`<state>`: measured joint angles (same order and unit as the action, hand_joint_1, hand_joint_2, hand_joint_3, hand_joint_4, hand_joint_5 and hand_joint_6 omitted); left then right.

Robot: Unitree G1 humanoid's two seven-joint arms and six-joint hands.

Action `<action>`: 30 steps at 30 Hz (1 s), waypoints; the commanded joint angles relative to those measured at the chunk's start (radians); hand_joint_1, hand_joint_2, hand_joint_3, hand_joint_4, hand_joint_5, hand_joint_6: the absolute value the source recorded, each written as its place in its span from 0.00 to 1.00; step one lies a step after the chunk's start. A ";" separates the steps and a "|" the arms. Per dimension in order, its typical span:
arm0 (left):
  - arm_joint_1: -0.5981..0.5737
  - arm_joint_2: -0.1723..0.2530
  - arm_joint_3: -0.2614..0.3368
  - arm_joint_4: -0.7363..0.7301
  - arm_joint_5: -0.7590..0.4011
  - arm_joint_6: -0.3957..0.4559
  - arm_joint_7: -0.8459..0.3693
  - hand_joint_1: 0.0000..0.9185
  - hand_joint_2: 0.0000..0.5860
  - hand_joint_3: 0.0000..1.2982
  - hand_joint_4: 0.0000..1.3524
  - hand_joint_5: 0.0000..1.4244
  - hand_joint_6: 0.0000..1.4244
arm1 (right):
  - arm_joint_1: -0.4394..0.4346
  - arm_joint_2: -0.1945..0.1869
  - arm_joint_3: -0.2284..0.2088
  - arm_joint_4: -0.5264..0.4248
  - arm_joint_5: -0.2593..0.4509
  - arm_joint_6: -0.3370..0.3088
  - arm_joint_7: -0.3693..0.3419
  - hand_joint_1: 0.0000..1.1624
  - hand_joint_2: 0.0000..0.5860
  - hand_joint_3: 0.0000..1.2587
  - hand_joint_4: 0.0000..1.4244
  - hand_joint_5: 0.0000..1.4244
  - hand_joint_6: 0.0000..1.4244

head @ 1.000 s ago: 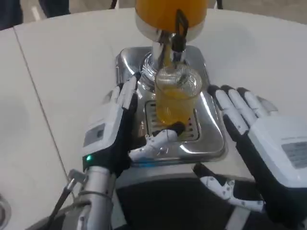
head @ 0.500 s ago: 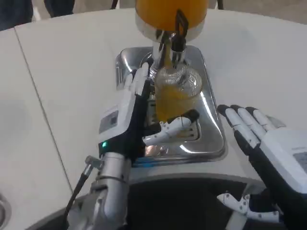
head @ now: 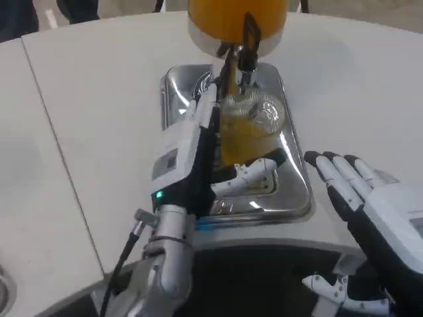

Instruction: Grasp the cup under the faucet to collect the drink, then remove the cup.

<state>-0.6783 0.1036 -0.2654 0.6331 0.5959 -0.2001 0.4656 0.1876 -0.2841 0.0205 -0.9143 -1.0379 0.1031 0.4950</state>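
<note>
A clear cup [head: 254,129], more than half full of orange drink, stands on the chrome drip tray [head: 294,191] under the black faucet [head: 248,36] of the juice dispenser [head: 234,16]. My left hand [head: 198,155] rests open against the cup: its fingers [head: 206,109] lie against the cup's left side and its thumb [head: 254,173] crosses in front of the base. The cup's lower left is hidden behind the hand. My right hand [head: 377,211] is held open above the table right of the tray, fingers spread, holding nothing.
The dispenser's orange tank stands at the far edge of the tray, right above the cup. White table [head: 99,99] stretches to the left and far right. The table's front edge runs just below the tray.
My left hand has moved right and forward until its fingers and thumb come up against the cup, which has shifted slightly right. The right hand has moved only slightly.
</note>
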 commanded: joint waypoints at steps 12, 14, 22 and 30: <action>-0.098 -0.070 -0.013 0.148 -0.008 -0.012 0.116 0.41 0.09 0.00 0.00 0.17 0.24 | -0.076 0.005 -0.024 0.040 0.006 0.051 0.079 0.52 0.52 0.00 0.00 0.00 0.05; -0.094 -0.076 -0.015 0.151 -0.016 -0.023 0.119 0.45 0.09 0.00 0.00 0.23 0.35 | -0.088 0.003 -0.027 0.048 0.007 0.057 0.081 0.52 0.53 0.00 0.00 0.00 0.05; -0.098 -0.118 -0.063 0.191 0.000 -0.016 0.148 0.61 0.12 0.04 0.15 0.46 0.71 | -0.120 0.000 -0.046 0.035 -0.005 0.097 0.119 0.52 0.54 0.00 0.00 0.00 0.06; -0.115 -0.201 -0.073 0.262 0.013 0.007 0.332 0.64 0.10 0.33 0.55 0.82 1.00 | -0.145 0.010 -0.064 0.012 -0.023 0.153 0.173 0.52 0.55 0.00 0.00 0.00 0.06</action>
<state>-0.7947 -0.0594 -0.3334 0.8602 0.5986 -0.2068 0.7288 0.0497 -0.2764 -0.0341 -0.8846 -1.0522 0.2367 0.6438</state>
